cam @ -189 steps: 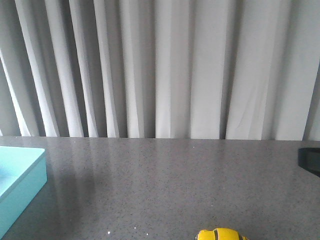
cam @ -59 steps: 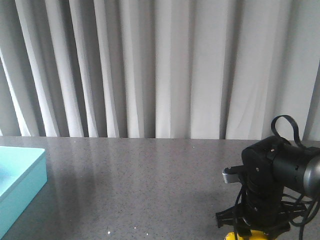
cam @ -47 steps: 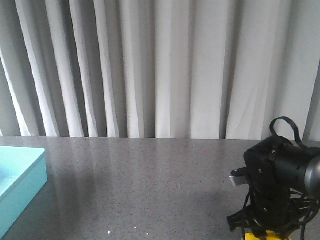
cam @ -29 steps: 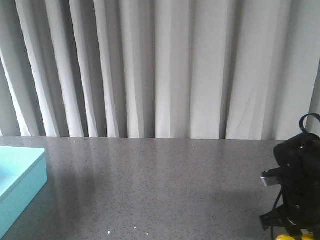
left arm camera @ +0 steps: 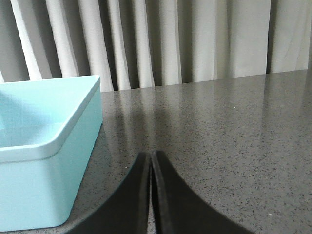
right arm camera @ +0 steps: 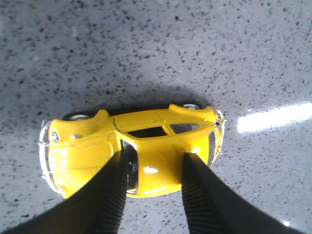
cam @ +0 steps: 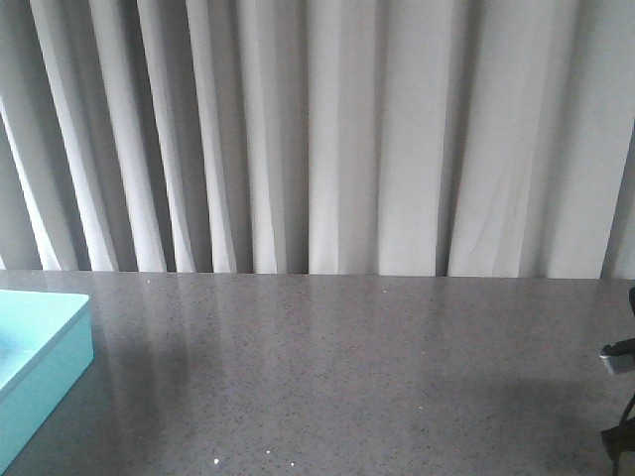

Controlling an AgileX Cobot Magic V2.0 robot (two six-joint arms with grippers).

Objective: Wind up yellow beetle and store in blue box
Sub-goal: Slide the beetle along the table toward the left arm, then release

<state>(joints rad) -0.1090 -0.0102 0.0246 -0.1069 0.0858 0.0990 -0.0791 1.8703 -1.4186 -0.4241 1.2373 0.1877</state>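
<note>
The yellow beetle (right arm camera: pixel 146 141) is a small glossy yellow toy car, seen only in the right wrist view, over the speckled grey table. My right gripper (right arm camera: pixel 155 163) is part open around it, one finger on each side of its cabin. In the front view the beetle is out of sight and only a sliver of my right arm (cam: pixel 620 397) shows at the right edge. The blue box (cam: pixel 40 367) stands at the table's left edge. My left gripper (left arm camera: pixel 150 157) is shut and empty, low over the table, just right of the box's wall (left arm camera: pixel 48 156).
A grey speckled tabletop (cam: pixel 327 367) runs back to a pleated white curtain (cam: pixel 317 139). A bright light reflection (right arm camera: pixel 273 117) lies on the table near the beetle.
My right arm came down to the beetle and has moved to the right, almost out of the front view. The box and left gripper have not moved.
</note>
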